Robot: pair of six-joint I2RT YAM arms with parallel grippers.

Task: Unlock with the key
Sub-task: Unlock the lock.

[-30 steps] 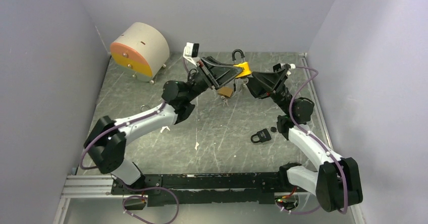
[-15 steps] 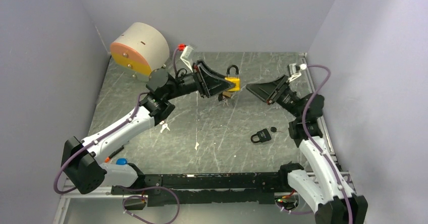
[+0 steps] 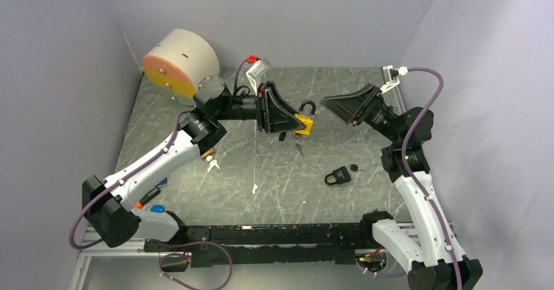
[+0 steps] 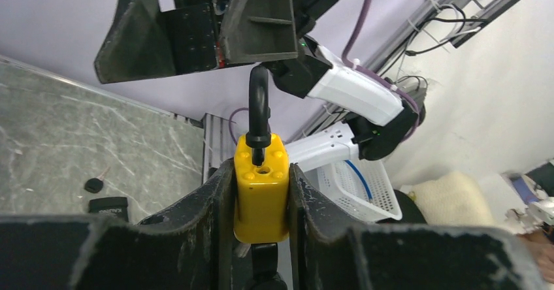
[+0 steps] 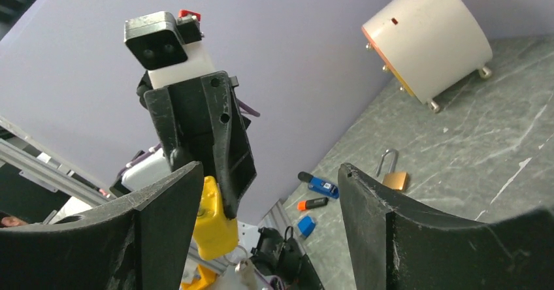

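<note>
My left gripper (image 3: 299, 124) is shut on the body of a yellow padlock (image 3: 304, 125), held above the table. In the left wrist view the padlock (image 4: 261, 189) stands upright between my fingers (image 4: 215, 205). Its black shackle (image 4: 259, 107) is raised, with one leg out of its hole. A black key head (image 4: 264, 257) sticks out under the body. A key ring (image 5: 251, 264) hangs below the padlock (image 5: 212, 221). My right gripper (image 3: 334, 109) is open and empty, a short way right of the padlock. It faces the padlock and does not touch it.
A black padlock (image 3: 338, 176) and a black fob (image 3: 353, 167) lie on the table at the right. A beige drum with an orange face (image 3: 179, 61) stands at the back left. A brass padlock (image 5: 394, 179) and blue and orange pens (image 5: 317, 194) lie near the left side.
My right gripper has opened wider near the yellow padlock. My left arm has lowered the padlock a little. The padlock stays in my left grip.
</note>
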